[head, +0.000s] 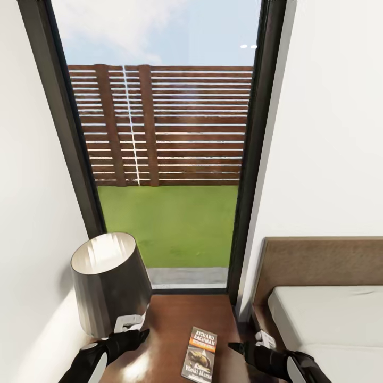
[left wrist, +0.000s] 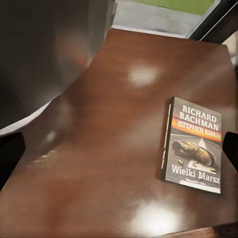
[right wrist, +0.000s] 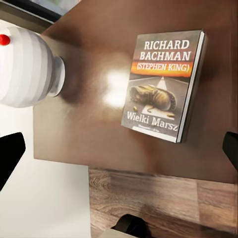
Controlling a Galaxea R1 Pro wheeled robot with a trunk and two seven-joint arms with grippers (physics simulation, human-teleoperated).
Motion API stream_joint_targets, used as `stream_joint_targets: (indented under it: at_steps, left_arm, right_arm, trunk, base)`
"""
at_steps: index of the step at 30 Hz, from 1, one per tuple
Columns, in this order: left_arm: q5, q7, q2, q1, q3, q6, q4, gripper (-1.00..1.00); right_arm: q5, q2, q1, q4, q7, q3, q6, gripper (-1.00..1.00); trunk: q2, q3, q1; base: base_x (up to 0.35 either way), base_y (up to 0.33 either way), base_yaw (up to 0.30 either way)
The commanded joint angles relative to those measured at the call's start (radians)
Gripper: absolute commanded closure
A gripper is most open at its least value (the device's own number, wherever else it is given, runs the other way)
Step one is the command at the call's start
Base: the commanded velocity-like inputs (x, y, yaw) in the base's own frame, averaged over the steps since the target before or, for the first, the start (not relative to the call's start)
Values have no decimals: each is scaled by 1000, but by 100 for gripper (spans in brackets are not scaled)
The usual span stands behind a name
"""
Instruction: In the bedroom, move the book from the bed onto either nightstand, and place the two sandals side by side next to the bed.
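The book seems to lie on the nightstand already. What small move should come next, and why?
Probably draw both arms back and turn away to look for the sandals. The book lies flat on the nightstand beside the lamp, and neither the left gripper nor the right gripper holds it.

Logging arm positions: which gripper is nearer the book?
Right, narrowly. The right gripper is just beside the book toward the bed; the left gripper is farther, by the lamp.

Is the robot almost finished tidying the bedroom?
About halfway. Done: the book lies flat on the nightstand, beside the lamp. In hand: nothing; the left gripper and right gripper hover empty either side of it. Left: placing the sandals side by side by the bed.
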Motion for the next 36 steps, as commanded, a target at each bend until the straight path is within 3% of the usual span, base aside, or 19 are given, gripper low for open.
stream_joint_targets:
  at_steps: [1,3,4,10,17,23,36]
  left_arm:
    - [10,-2,-1,0,1,8,-1,-100]
    - [9,-2,-2,1,0,6,28,-100]
    - [8,-2,-11,1,-1,-21,94,-100]
    - [9,-2,-24,1,2,-147,255,-100]
    - [9,-2,-25,1,3,-207,363,-100]
    - [9,-2,-23,1,4,-289,465,-100]
    - [9,-2,-17,4,5,-468,702,-100]
  right_arm:
    - [-6,-1,-1,0,1,-3,7,-100]
    - [-6,-6,0,0,-1,-3,6,-100]
    - [-6,-14,2,6,-2,-4,5,-100]
    - [-6,-24,4,74,-3,-4,-7,-100]
    - [-7,-57,4,247,-3,-4,-176,-100]
    - [-7,-70,4,346,-3,-4,-265,-100]
    - [-7,-84,7,386,-6,-3,-282,-100]
  trunk:
    - [7,2,-4]
    - [21,8,-12]
    - [28,12,-15]
    - [70,30,-38]
    - [119,52,-65]
    - [161,71,-88]
    - [252,112,-138]
  base:
    - [0,0,0]
    - [0,0,0]
    - [0,0,0]
    - [0,0,0]
    - [0,0,0]
    - [0,0,0]
    - [0,0,0]
